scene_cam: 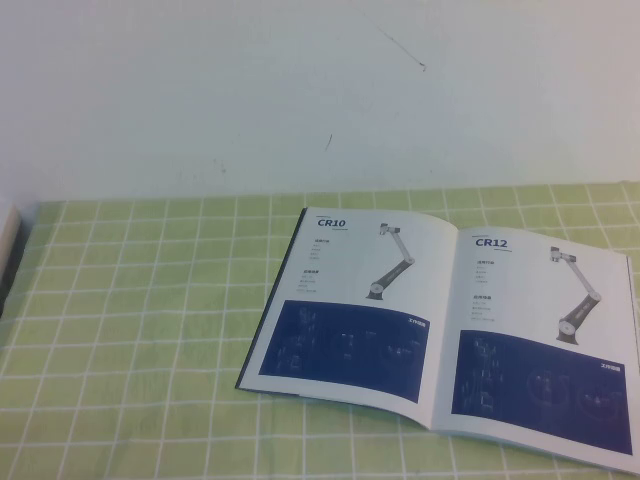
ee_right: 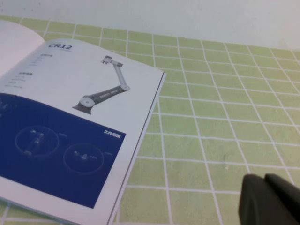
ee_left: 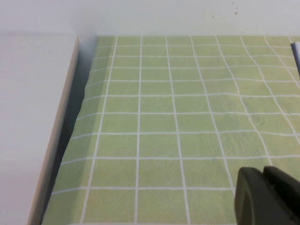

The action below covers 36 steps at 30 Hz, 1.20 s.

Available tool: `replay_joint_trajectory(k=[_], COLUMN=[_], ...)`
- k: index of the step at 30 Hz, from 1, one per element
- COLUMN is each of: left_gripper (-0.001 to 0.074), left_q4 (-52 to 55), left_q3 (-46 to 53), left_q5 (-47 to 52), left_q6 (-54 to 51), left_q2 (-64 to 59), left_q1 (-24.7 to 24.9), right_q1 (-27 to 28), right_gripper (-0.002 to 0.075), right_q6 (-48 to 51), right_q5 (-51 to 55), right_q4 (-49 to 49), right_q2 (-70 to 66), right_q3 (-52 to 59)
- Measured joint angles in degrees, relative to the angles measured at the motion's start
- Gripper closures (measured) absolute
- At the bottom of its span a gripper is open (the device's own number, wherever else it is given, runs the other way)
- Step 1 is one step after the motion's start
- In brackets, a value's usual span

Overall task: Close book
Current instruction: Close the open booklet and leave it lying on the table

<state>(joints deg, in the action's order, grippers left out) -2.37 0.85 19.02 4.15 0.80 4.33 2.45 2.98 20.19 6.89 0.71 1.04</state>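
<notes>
**Q.** What is the state of the task's object?

**A.** The thin, glossy white-paged book (scene_cam: 440,340) lies flat and fully open on the green cloth with a white grid (scene_cam: 130,330). It sits on the robot's right half of the table. Both pages face up: the left is headed CR10 and the right CR12, each with a drawing of an arm above a dark blue panel. No page is lifted or curled.

**Q.** And the two arms?

**A.** Neither appears in the high view. The black right gripper (ee_right: 272,199) shows only as a dark corner in its own wrist view. It hangs over bare cloth just beside the outer edge of the CR12 page (ee_right: 70,117), apart from it. The black left gripper (ee_left: 269,197) hangs over bare cloth near a pale white board (ee_left: 33,117) at the table's left edge, well apart from the book. For both, I cannot tell how far the jaws stand open. Nothing can be seen held in either.

**Q.** Progress?

**A.** By my judgement, none of the closing is done. One cover has yet to be caught at its free edge, lifted, and folded over the spine onto the other.
</notes>
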Motion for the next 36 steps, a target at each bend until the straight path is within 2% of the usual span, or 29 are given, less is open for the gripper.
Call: replay_joint_trajectory(k=[36], left_gripper=[0.0739], left_q4=[0.13], left_q3=[0.0], left_q5=[0.0], left_q6=[0.0], left_q2=[0.0], left_q1=[0.0], right_q1=[0.0], right_gripper=[0.0729], right_q6=[0.0], right_q5=[0.0], right_q4=[0.0], right_q2=[0.0], right_q3=[0.0])
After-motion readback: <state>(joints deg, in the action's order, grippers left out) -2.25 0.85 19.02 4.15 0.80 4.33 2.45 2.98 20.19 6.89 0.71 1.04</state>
